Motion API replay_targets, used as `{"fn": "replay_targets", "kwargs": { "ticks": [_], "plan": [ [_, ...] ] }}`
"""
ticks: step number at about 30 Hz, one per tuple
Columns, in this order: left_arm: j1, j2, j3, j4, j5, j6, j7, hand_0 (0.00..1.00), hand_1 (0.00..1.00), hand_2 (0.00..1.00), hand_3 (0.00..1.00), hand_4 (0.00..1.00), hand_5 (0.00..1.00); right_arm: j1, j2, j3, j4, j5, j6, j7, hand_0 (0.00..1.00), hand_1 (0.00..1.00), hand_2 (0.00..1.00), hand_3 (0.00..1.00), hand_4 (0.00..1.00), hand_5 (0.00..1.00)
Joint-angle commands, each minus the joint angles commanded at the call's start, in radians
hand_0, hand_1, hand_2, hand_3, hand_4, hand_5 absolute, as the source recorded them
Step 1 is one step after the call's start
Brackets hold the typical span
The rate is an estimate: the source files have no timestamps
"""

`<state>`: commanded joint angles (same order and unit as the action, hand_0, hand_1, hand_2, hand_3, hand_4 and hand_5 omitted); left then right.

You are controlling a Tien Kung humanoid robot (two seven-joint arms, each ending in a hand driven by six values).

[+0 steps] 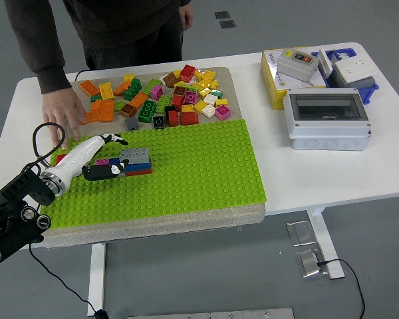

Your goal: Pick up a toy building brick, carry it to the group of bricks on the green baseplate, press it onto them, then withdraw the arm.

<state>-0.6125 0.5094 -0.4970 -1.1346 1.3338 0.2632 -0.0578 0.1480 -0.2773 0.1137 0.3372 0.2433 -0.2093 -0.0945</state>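
Grey brick [134, 155] seated atop the brick group [130, 163]; left hand [100, 159], loosely open, empty and just beside it, could dislodge the group if swept sideways.

Green baseplate [193, 166] bare across centre and right, brick stack [134, 161] at left, loose brick pile [161, 98] behind far edge, person's hand [61, 118] at far-left corner.
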Motion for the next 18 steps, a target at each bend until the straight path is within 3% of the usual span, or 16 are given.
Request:
{"fn": "replay_targets", "kwargs": {
  "ticks": [3, 8, 9, 14, 15, 18],
  "plan": [
    [0.005, 0.008, -0.018, -0.014, -0.007, -0.001, -0.002, 0.998, 0.972, 0.948, 0.749, 0.643, 0.349, 0.0, -0.001, 0.001, -0.001, -0.003, 0.002, -0.001, 0.65, 0.618, 0.587, 0.594, 0.656, 0.998],
    [0.029, 0.039, -0.069, -0.089, 0.007, -0.001, -0.003, 0.998, 0.972, 0.948, 0.749, 0.643, 0.349, -0.004, -0.002, 0.002, 0.0, -0.006, 0.002, -0.002, 0.65, 0.618, 0.587, 0.594, 0.656, 0.998],
    [0.035, 0.045, -0.08, -0.107, 0.015, 0.0, -0.003, 0.998, 0.972, 0.946, 0.66, 0.648, 0.39, -0.005, -0.002, 0.003, -0.001, -0.007, 0.002, -0.002, 0.649, 0.62, 0.587, 0.592, 0.659, 0.998],
    [0.055, 0.066, -0.117, -0.173, 0.047, -0.001, -0.001, 0.998, 0.972, 0.946, 0.66, 0.648, 0.39, -0.008, -0.003, 0.004, -0.001, -0.011, 0.002, -0.004, 0.649, 0.62, 0.587, 0.592, 0.659, 0.998],
    [0.056, 0.068, -0.118, -0.178, 0.046, 0.0, -0.003, 0.998, 0.98, 0.96, 0.621, 0.613, 0.605, -0.009, -0.003, 0.005, -0.001, -0.013, 0.002, -0.004, 0.65, 0.62, 0.588, 0.593, 0.66, 0.998],
    [0.058, 0.066, -0.116, -0.179, 0.036, 0.005, -0.012, 0.998, 0.98, 0.96, 0.621, 0.613, 0.605, -0.01, -0.003, 0.005, -0.001, -0.014, 0.003, -0.005, 0.65, 0.62, 0.588, 0.593, 0.66, 0.998]
  ]
}}
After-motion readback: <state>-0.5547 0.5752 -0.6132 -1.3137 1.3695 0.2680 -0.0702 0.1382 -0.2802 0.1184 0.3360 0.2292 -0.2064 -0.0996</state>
